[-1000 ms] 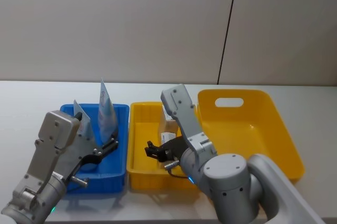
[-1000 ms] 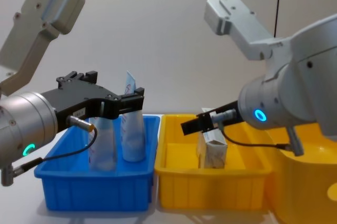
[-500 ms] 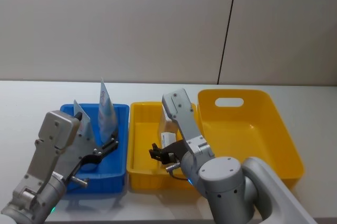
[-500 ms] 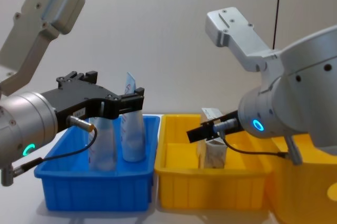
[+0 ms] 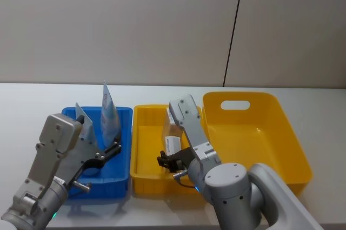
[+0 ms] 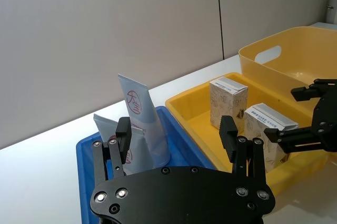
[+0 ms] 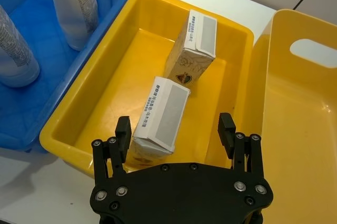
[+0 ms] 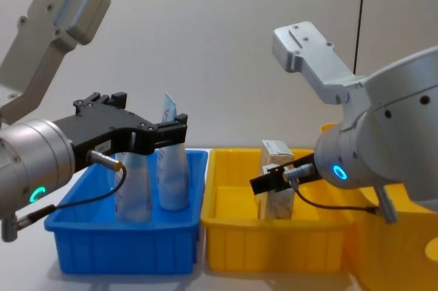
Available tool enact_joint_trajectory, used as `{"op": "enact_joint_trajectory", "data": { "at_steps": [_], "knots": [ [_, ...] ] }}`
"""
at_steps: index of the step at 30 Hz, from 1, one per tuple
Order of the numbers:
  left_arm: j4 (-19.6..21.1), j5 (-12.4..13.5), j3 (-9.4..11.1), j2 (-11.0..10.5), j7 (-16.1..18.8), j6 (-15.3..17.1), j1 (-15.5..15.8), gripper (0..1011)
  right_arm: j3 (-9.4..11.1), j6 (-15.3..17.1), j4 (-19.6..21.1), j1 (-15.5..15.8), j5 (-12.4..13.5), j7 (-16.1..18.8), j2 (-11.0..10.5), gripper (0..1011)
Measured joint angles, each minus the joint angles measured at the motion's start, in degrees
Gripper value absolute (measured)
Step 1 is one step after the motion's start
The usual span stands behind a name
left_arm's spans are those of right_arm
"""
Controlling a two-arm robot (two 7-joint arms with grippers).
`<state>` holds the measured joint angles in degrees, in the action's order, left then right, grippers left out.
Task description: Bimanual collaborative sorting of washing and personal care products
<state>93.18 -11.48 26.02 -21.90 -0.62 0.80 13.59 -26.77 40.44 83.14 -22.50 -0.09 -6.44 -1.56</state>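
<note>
Two pale-blue squeeze tubes (image 5: 110, 112) stand upright in the blue bin (image 5: 123, 132); in the left wrist view they are the taller tube (image 6: 139, 113) and the shorter tube (image 6: 129, 147). Two beige cartons, one farther (image 7: 195, 47) and one nearer (image 7: 160, 116), stand side by side in the small yellow bin (image 7: 108, 84). My left gripper (image 5: 108, 151) hovers open over the blue bin's near side, holding nothing. My right gripper (image 7: 175, 128) is open above the small yellow bin's near edge, with the nearer carton just beyond its fingertips and apart from them.
A large yellow bin (image 5: 273, 132) with a handle slot stands to the right of the small one, with nothing in it. All three bins sit in a row on a white table (image 5: 32, 105) before a grey wall.
My right gripper has moved to the right and a little lower, toward the nearer carton. The left arm, the tubes and the cartons have not moved.
</note>
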Motion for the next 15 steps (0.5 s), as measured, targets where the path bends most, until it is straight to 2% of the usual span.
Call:
{"op": "enact_joint_trajectory", "data": {
  "at_steps": [15],
  "knots": [
    [0.0,0.0,0.0,0.0,0.0,0.0,0.0,1001,1.4,-0.3,-3.0,-0.6,0.3,0.3,1.9,1004]
  ]
}}
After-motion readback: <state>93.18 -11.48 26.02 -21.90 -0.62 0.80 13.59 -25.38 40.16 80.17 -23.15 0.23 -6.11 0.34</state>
